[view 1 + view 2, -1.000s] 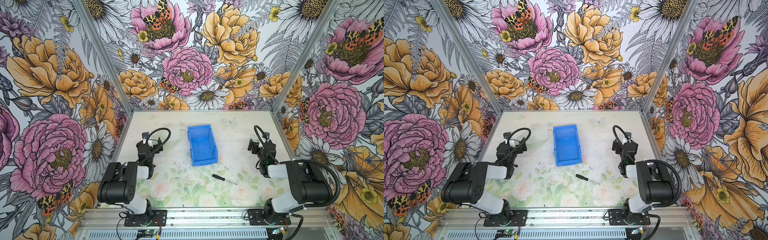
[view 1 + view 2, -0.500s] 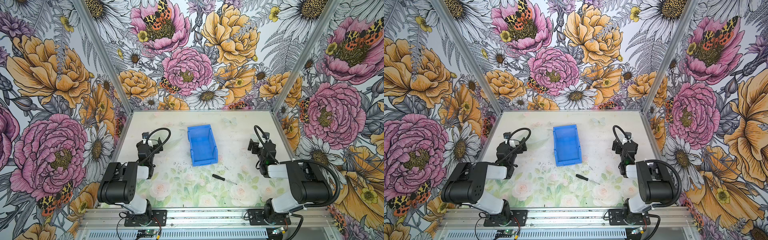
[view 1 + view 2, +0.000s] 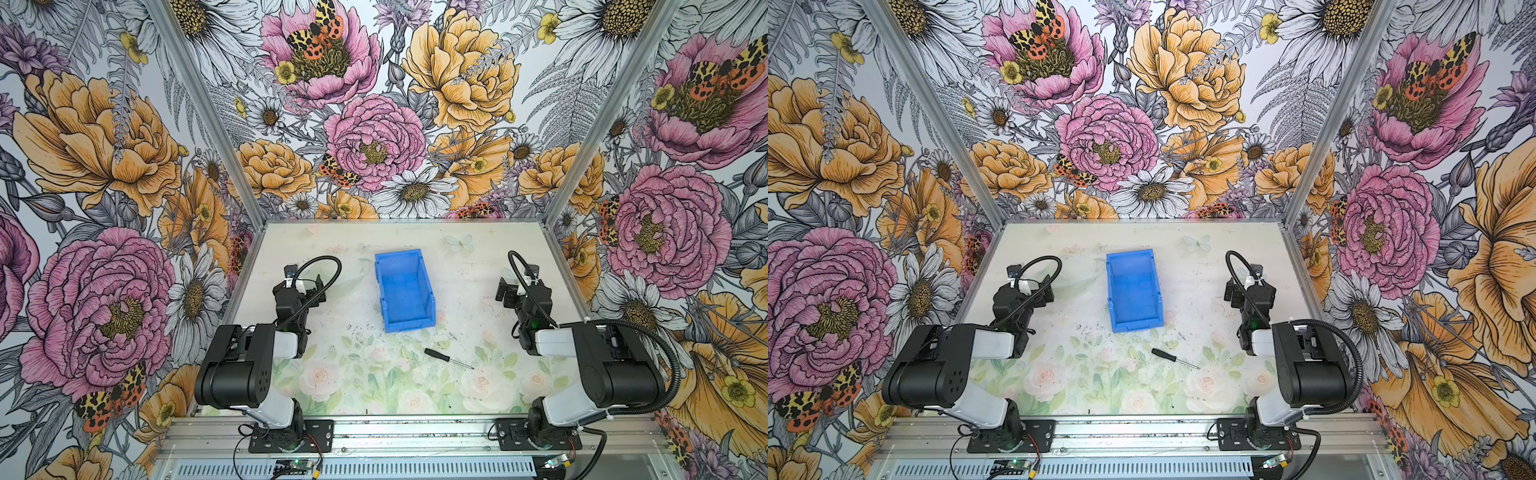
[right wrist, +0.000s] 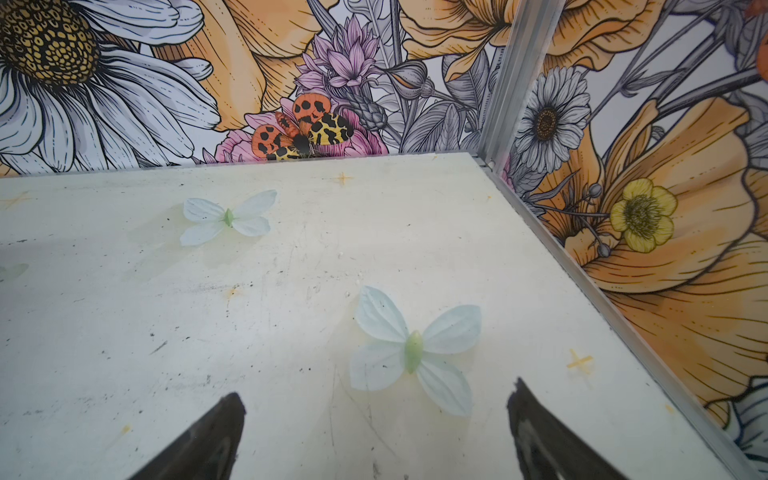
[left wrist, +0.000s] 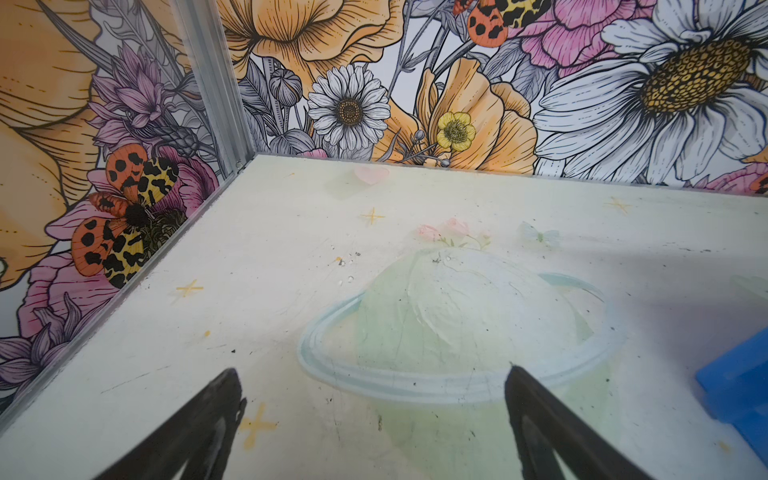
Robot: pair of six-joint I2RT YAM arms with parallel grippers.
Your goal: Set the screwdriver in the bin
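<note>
- While both arms sit folded back at their own sides of the table (image 3: 353, 390), the screwdriver (image 3: 446, 358) lies flat on the tabletop, outside the bin (image 3: 405, 291) and touched by neither gripper.
- In both top views the screwdriver (image 3: 1173, 358) rests near the bin's low front lip, on the side toward the arm bases, clearly apart from it. Its black handle points toward the bin and to the left, and its thin silver shaft runs off to the right and toward the near edge.
- The bright blue bin (image 3: 1133, 293) stands upright around the middle of the table, between the two grippers, its long side running away from the arm bases and its cut-down lip facing them.
- The left gripper (image 3: 302, 284) hangs to the left of the bin. In the left wrist view its jaws are spread wide (image 5: 372, 374) with only tabletop between them, over a faded printed ringed planet (image 5: 457, 324). A corner of the bin (image 5: 735, 390) shows at that picture's edge.
- The right gripper (image 3: 519, 286) hangs to the right of the bin, well apart from the screwdriver. In the right wrist view its jaws stand wide apart (image 4: 376, 392), holding nothing, with a pale printed butterfly (image 4: 415, 349) on the table just beyond them.
- Floral wallpaper (image 3: 374, 141) covers the walls around the table.
</note>
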